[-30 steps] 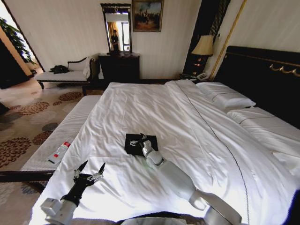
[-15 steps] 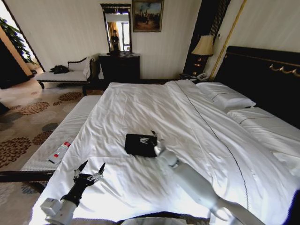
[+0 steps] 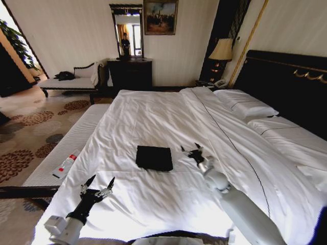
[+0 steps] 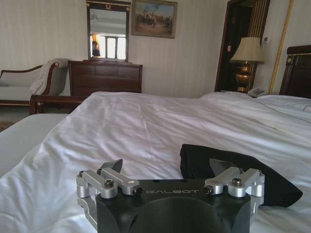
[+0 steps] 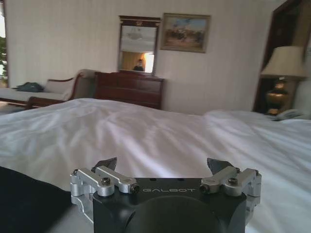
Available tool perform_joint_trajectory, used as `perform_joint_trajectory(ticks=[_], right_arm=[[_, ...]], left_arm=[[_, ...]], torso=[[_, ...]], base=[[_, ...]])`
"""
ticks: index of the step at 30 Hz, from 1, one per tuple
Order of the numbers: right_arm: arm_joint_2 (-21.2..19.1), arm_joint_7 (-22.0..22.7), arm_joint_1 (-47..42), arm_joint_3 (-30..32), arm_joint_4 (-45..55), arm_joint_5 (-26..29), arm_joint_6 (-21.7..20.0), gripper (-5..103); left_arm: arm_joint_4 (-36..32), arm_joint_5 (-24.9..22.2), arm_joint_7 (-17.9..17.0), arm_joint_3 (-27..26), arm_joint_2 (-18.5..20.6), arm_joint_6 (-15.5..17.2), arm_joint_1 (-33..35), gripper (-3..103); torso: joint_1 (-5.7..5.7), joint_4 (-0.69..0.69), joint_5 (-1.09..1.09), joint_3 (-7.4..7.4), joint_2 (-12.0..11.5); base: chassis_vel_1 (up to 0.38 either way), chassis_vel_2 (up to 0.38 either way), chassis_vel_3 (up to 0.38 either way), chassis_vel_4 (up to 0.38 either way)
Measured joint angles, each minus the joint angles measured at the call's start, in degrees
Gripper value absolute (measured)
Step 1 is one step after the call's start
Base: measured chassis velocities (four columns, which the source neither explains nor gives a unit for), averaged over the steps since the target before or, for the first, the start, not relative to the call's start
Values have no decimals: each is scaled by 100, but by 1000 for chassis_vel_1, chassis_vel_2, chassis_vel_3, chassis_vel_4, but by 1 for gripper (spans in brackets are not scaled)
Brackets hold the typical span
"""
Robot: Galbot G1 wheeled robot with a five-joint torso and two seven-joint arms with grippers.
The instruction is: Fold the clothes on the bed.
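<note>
A hotel bedroom: the bed, dressed in white with a dark headboard, takes up most of the head view, with a dark dresser and mirror against the far wall beyond its foot side. The clothes, a single black T-shirt, lie on the duvet as a compact, flat rectangle with square edges and no lettering showing; judged from that shape, the folding appears complete or nearly so. The right gripper is just beside the T-shirt on the headboard side, clear of the fabric, jaws apart and holding nothing; it is moving quickly away from the shirt, towards the headboard. In the right wrist view the right gripper likewise shows both fingers spread, with a dark corner of the shirt at the edge. The left gripper is held well above the duvet, well apart from the T-shirt on the side nearer the robot, jaws open and empty, apparently idle. A small white bottle lies on the bench beside the bed, away from the work.
</note>
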Motion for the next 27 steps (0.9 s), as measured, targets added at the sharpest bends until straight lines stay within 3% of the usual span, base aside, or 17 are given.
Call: perform_joint_trajectory(ticks=[10, 19, 27], right_arm=[[343, -481, -1787, 1632, 685, -525, 633, 100], [908, -684, -2851, 2204, 1389, -505, 916, 100], [1129, -717, -3205, 2393, 1695, -451, 932, 100]], left_arm=[[0, 0, 0, 0, 0, 0, 0, 100], [0, 0, 0, 0, 1, 0, 1, 100], [0, 0, 0, 0, 0, 0, 0, 100]], torso=[[0, -1, -1, 0, 0], [0, -1, -2, 0, 0], [0, -1, -2, 0, 0]], base=[[0, 0, 0, 0], [0, 0, 0, 0], [0, 0, 0, 0]])
